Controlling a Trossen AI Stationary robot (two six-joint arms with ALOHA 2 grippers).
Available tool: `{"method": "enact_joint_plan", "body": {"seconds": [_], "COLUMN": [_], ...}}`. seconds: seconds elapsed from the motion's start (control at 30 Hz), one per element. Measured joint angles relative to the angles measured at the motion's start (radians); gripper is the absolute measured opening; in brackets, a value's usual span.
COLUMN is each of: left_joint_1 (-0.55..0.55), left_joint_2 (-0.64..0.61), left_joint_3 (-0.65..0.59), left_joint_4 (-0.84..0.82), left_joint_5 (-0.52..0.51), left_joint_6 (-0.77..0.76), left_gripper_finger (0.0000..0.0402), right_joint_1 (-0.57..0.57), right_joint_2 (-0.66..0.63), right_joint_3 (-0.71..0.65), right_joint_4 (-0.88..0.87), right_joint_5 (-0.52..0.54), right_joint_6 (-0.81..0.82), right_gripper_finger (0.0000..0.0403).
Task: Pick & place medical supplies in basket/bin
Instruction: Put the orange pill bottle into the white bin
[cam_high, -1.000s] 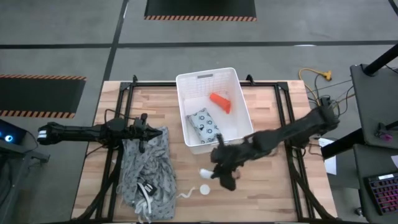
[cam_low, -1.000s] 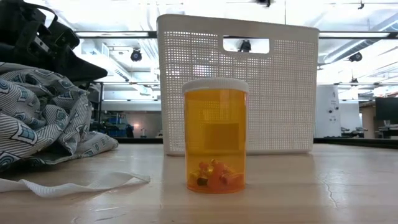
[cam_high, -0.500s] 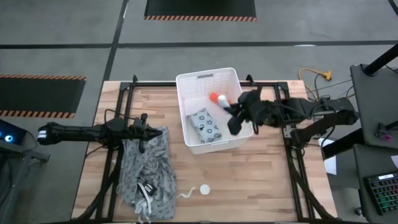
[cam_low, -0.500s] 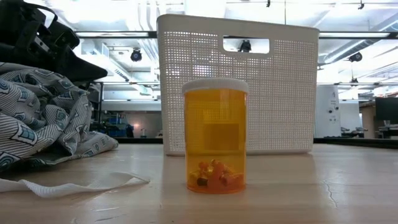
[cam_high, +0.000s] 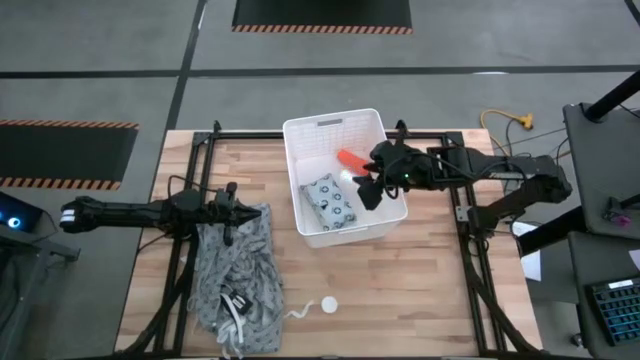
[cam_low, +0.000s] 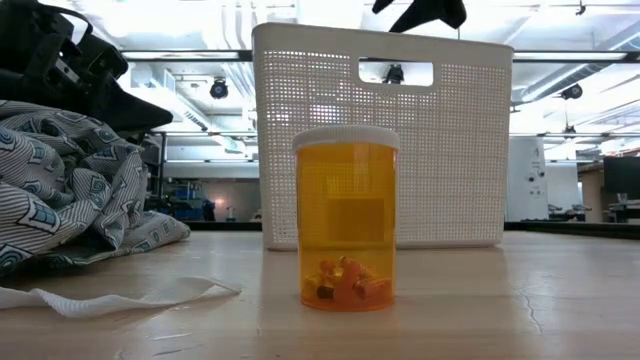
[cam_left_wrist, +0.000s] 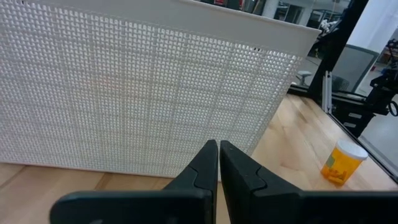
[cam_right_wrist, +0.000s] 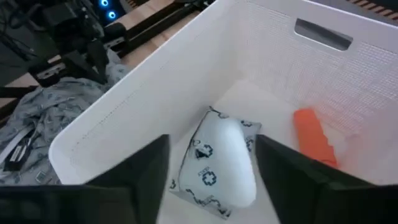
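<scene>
The white basket (cam_high: 300, 215) stands mid-table. Inside lie an orange tube (cam_high: 351, 160) and a grey-blue dotted packet (cam_high: 331, 203). My right gripper (cam_high: 366, 190) hangs open above the basket's right half, and its fingertips show over the rim (cam_low: 420, 12). In the right wrist view a smooth white rounded shape (cam_right_wrist: 225, 155) lies over the packet (cam_right_wrist: 205, 177); I cannot tell what it is. An orange pill bottle with a white cap (cam_low: 346, 215) stands upright on the table in front of the basket (cam_high: 328, 305). My left gripper (cam_left_wrist: 219, 152) is shut, level, by the basket's left wall.
A grey patterned cloth (cam_high: 235, 280) lies heaped at the table's left front, under and beside my left arm. A thin white string (cam_low: 120, 297) runs from it along the table. Bare wood shows to the right of the capped bottle.
My right gripper has risen from above the table in front of the basket and gone toward the far edge, ending over the basket's inside, where its fingers have opened. A small white thing that it held above the table has been carried to the basket.
</scene>
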Motion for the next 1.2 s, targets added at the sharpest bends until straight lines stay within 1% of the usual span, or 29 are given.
{"method": "enact_joint_plan", "body": {"seconds": [0.1,0.17,0.2,0.27,0.37,0.4,0.43,0.57,0.63,0.67,0.73,0.83,0.9,0.97,1.03,1.13,1.2], "left_joint_1": [0.0,0.0,0.0,0.0,0.0,0.0,0.0,0.0,0.0,0.0,0.0,0.0,0.0,0.0,0.0,0.0,0.0], "left_joint_2": [0.0,0.0,0.0,0.0,0.0,0.0,0.0,0.0,0.0,0.0,0.0,0.0,0.0,0.0,0.0,0.0,0.0], "left_joint_3": [0.0,0.0,0.0,0.0,0.0,0.0,0.0,0.0,0.0,0.0,0.0,0.0,0.0,0.0,0.0,0.0,0.0], "left_joint_4": [0.0,0.0,0.0,0.0,0.0,0.0,0.0,0.0,0.0,0.0,0.0,0.0,0.0,0.0,0.0,0.0,0.0], "left_joint_5": [0.0,0.0,0.0,0.0,0.0,0.0,0.0,0.0,0.0,0.0,0.0,0.0,0.0,0.0,0.0,0.0,0.0], "left_joint_6": [0.0,0.0,0.0,0.0,0.0,0.0,0.0,0.0,0.0,0.0,0.0,0.0,0.0,0.0,0.0,0.0,0.0], "left_gripper_finger": [0.0,0.0,0.0,0.0,0.0,0.0,0.0,0.0,0.0,0.0,0.0,0.0,0.0,0.0,0.0,0.0,0.0], "right_joint_1": [0.001,0.0,0.001,0.012,0.063,0.09,0.123,0.259,0.316,0.342,0.382,0.421,0.436,0.444,0.447,0.446,0.447], "right_joint_2": [-0.006,-0.01,-0.01,-0.01,-0.009,-0.002,0.006,0.068,0.114,0.137,0.182,0.248,0.297,0.347,0.391,0.457,0.494], "right_joint_3": [0.0,0.01,0.018,0.021,0.005,-0.001,-0.003,-0.006,-0.009,-0.01,-0.01,-0.01,-0.005,0.002,0.008,0.013,0.013], "right_joint_4": [0.007,0.008,0.018,0.083,0.258,0.309,0.349,0.347,0.343,0.344,0.345,0.348,0.349,0.358,0.356,0.359,0.371], "right_joint_5": [-0.002,-0.038,-0.084,-0.211,-0.427,-0.473,-0.496,-0.495,-0.447,-0.4,-0.318,-0.26,-0.257,-0.262,-0.297,-0.365,-0.372], "right_joint_6": [-0.003,-0.01,-0.026,-0.07,-0.174,-0.215,-0.258,-0.501,-0.579,-0.573,-0.505,-0.496,-0.522,-0.51,-0.475,-0.478,-0.481], "right_gripper_finger": [0.0274,0.0298,0.0307,0.0317,0.0321,0.032,0.0318,0.0311,0.031,0.0311,0.0316,0.033,0.0338,0.0346,0.0352,0.0358,0.0359]}}
